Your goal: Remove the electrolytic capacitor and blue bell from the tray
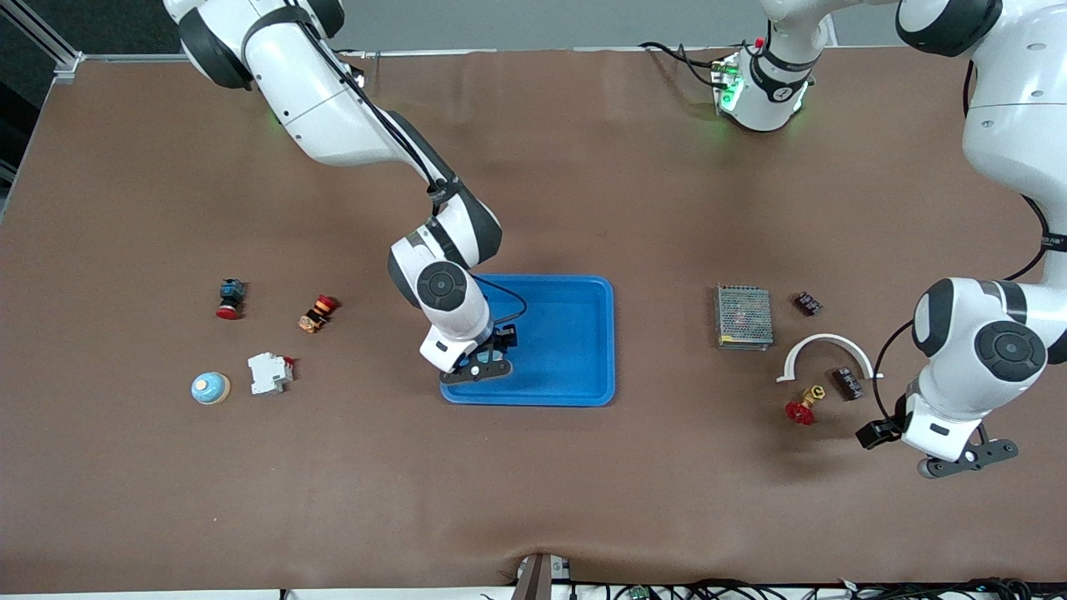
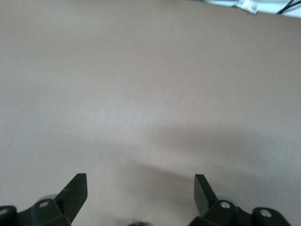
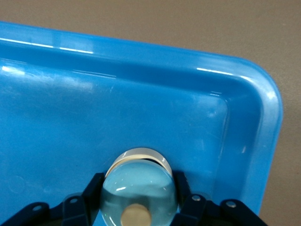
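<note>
My right gripper point(image 1: 482, 365) is low over the blue tray point(image 1: 567, 333), at its corner nearest the front camera and toward the right arm's end. In the right wrist view the right gripper point(image 3: 138, 181) is closing on a light-blue domed bell point(image 3: 138, 190) with a tan button, just above the tray floor point(image 3: 70, 117). A second light-blue bell point(image 1: 210, 388) sits on the table toward the right arm's end. Two small dark parts point(image 1: 807, 303) point(image 1: 848, 383) lie toward the left arm's end. My left gripper point(image 1: 967, 458) is open and empty over bare table point(image 2: 140, 188).
Toward the right arm's end lie a red-capped button point(image 1: 230, 298), an orange-red switch point(image 1: 317, 312) and a white breaker point(image 1: 268, 372). Toward the left arm's end lie a metal mesh box point(image 1: 743, 317), a white arc point(image 1: 825, 352) and a red-handled valve point(image 1: 802, 408).
</note>
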Motion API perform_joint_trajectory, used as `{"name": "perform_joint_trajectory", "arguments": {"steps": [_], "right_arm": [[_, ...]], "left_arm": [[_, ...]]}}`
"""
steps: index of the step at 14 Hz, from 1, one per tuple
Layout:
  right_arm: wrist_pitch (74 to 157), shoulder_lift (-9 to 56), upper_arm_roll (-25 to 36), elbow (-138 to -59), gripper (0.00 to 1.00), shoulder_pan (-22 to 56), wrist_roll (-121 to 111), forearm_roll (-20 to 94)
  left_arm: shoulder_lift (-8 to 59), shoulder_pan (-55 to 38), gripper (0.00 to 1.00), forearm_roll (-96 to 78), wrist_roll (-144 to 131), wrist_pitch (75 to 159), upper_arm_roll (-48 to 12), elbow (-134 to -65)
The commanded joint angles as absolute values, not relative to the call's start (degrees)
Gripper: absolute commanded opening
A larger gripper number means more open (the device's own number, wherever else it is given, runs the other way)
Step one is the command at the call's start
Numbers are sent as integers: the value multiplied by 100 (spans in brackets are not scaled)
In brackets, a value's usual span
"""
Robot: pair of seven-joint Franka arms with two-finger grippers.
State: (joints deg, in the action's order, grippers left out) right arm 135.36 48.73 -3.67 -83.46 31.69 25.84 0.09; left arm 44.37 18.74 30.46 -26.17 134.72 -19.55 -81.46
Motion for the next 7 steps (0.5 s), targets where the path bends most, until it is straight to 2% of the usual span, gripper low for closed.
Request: {"name": "perform_joint_trajectory", "arguments": {"steps": [1, 2, 6, 7], "right_arm": [[13588, 4931, -316, -8306, 42, 3226, 2681, -70], [13588, 4931, -316, -8306, 39, 3226, 2681, -62], [13465, 4808, -308, -8306, 39, 3234, 2628, -70], [13186, 4703, -316, -8288, 39, 3217, 2619, -70]], "left_arm": [[4386, 1907, 100, 3173, -2391, 13474, -1951, -7980], [4386, 1942, 100, 3173, -2382, 13474, -1951, -7963], [4316, 1951, 100, 3129, -2303, 13430, -1977, -7813], [4289, 1960, 100, 3103, -2285, 13421, -1995, -7813]]}}
